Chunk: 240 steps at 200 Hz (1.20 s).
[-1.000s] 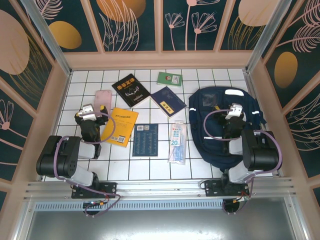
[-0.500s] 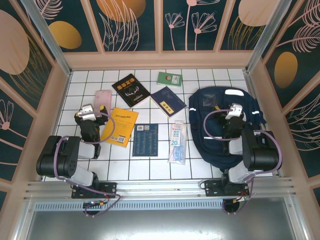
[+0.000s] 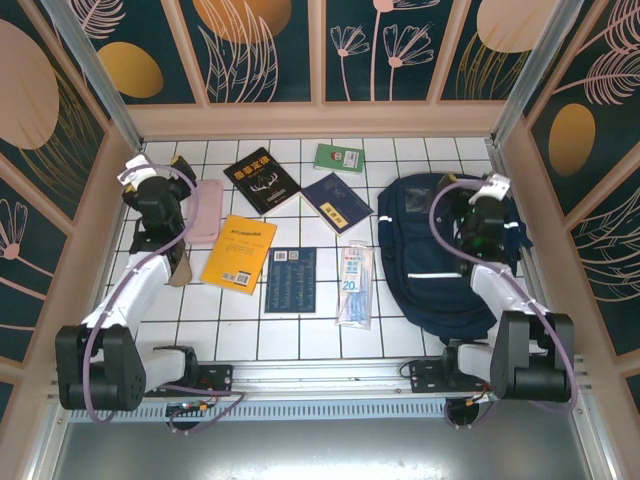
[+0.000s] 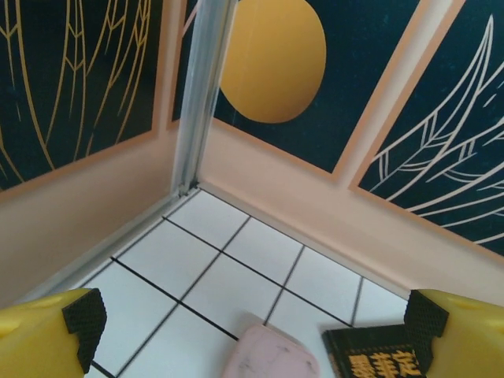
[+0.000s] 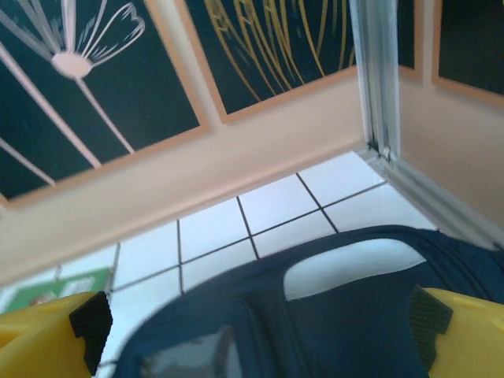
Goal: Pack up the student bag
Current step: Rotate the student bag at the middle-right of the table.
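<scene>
The student bag (image 3: 440, 265) is a dark navy backpack with white stripes, lying flat on the right side of the tiled floor. My right gripper (image 3: 480, 205) hovers over its far end, open and empty. In the right wrist view the bag's top with its white patch (image 5: 346, 272) lies below the open gripper (image 5: 260, 335), between yellow fingers (image 5: 465, 331). My left gripper (image 3: 158, 182) hangs at the far left, open, above the pink case (image 3: 205, 210). In the left wrist view, the open left gripper (image 4: 256, 339) has the pink case (image 4: 272, 358) and a black book (image 4: 378, 364) below it.
Laid out between the arms are a black book (image 3: 262, 180), a green card (image 3: 339, 158), a navy book (image 3: 337, 202), a yellow book (image 3: 239, 253), a dark blue booklet (image 3: 291, 280) and a pen pack (image 3: 355, 285). Walls enclose the floor on three sides.
Both arms have unfolded from their low pose and reached toward the far wall. The left gripper went up to the far left, the right to the bag's far end. Both stayed open.
</scene>
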Tool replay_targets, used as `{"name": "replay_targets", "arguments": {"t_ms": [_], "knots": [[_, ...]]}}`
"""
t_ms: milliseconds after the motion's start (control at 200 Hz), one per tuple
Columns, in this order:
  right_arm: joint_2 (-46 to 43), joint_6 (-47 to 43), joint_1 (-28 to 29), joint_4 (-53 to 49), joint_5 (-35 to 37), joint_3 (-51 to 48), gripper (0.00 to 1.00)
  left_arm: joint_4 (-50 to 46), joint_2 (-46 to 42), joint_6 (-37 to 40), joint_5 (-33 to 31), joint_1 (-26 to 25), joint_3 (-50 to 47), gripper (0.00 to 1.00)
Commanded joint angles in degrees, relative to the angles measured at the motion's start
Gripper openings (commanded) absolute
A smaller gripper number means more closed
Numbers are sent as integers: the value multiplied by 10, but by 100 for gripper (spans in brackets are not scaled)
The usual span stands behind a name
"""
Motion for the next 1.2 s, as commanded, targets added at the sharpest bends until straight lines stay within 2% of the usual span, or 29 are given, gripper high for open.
{"name": "replay_targets", "arguments": {"t_ms": [0, 100, 280, 580, 655, 720, 851, 936, 1081, 1196], "knots": [[-10, 119, -15, -234, 13, 78, 99, -159, -35, -86, 57, 2, 15, 99], [-22, 130, -34, -263, -74, 78, 99, -168, -57, -102, 116, 2, 11, 99], [-40, 163, -25, -380, -101, 69, 99, -204, -58, -133, 175, 1, 28, 99], [-120, 261, 113, -494, -22, -32, 99, -221, -44, -117, 235, 1, 57, 99], [-129, 285, 164, -462, -20, -78, 99, -216, -40, -115, 250, 1, 57, 99], [-123, 309, 195, -413, -49, -109, 99, -217, -35, -112, 257, 1, 60, 97], [-88, 354, 261, -326, -51, -120, 99, -227, -30, -103, 272, 1, 69, 96], [-39, 368, 293, -275, -58, -100, 99, -227, -29, -103, 283, 2, 69, 96], [76, 376, 302, -200, -96, -41, 99, -228, -27, -103, 305, -3, 67, 95], [156, 357, 309, -195, -96, 45, 99, -243, -26, -95, 316, -8, 70, 95]]}}
